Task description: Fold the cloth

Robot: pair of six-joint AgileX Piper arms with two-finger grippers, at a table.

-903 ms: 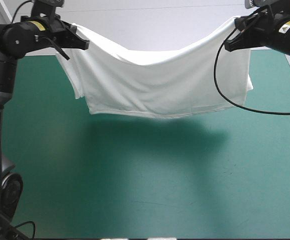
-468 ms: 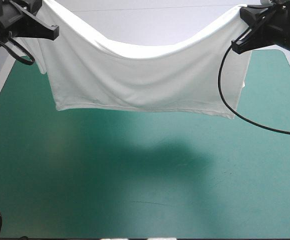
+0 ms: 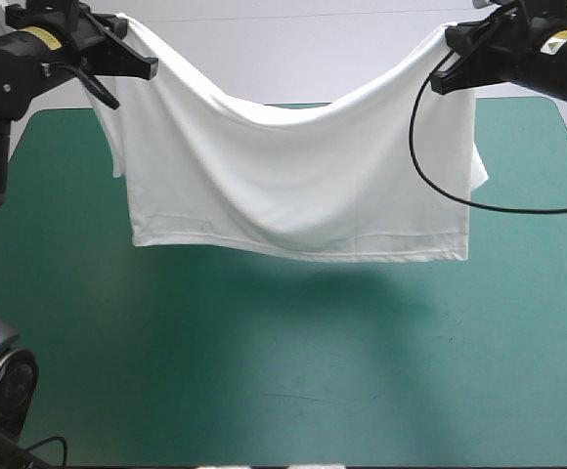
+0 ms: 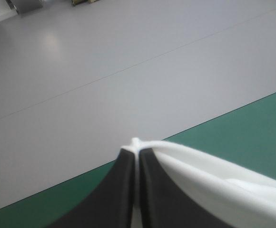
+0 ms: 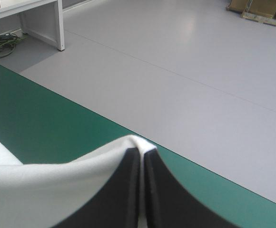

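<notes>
White short-sleeved fabric T-shirt [image 3: 293, 186] hangs in the air between both hands, above the far half of the flat bench [image 3: 264, 391] with its teal-green cover. Left hand [image 3: 152, 70], two broad black fin-shaped fingers, is clamped on the upper corner at the shirt's left end. Right hand [image 3: 438, 86], same build, is clamped on the upper corner at the other end. Both hands sit high, near the bench's far edge, well apart. Top edge of the shirt sags in a deep curve between them — lowest around the middle. Bottom hem runs roughly level and clear of the cover, with a dark shadow [image 3: 293, 293] on the bench under it. One sleeve droops just below each hand, outside the main panel.

Left wrist view: left hand [image 4: 137, 154] has its fingers nearly together, pinching a thin white strip at the tips. The T-shirt [image 4: 214, 185] falls away to one side of the fingers, over the bench [image 4: 252, 123].

Right wrist view: right hand [image 5: 142, 154] is the same — fingers pressed together on the T-shirt [image 5: 57, 183], cloth draped over one finger, bench [image 5: 43, 114] beyond.
</notes>
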